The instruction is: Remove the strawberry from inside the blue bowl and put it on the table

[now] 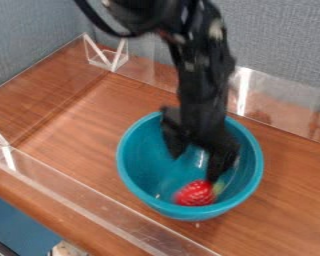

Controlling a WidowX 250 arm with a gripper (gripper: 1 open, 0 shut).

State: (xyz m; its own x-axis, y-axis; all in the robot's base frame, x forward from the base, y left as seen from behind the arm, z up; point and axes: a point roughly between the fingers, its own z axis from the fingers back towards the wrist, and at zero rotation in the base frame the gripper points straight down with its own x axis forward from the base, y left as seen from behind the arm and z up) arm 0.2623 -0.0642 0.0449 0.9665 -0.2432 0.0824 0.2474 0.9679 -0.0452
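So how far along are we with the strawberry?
Done: the gripper is down inside the bowl, jaws open just above the strawberry. In hand: lining up the grasp; whether the fingers touch the strawberry is unclear. Left: close on it, lift it out, set it on the table.

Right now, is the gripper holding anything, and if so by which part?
Nothing is held. The gripper is open inside the blue bowl, jaws spread just above the strawberry, which lies on the bowl's floor.
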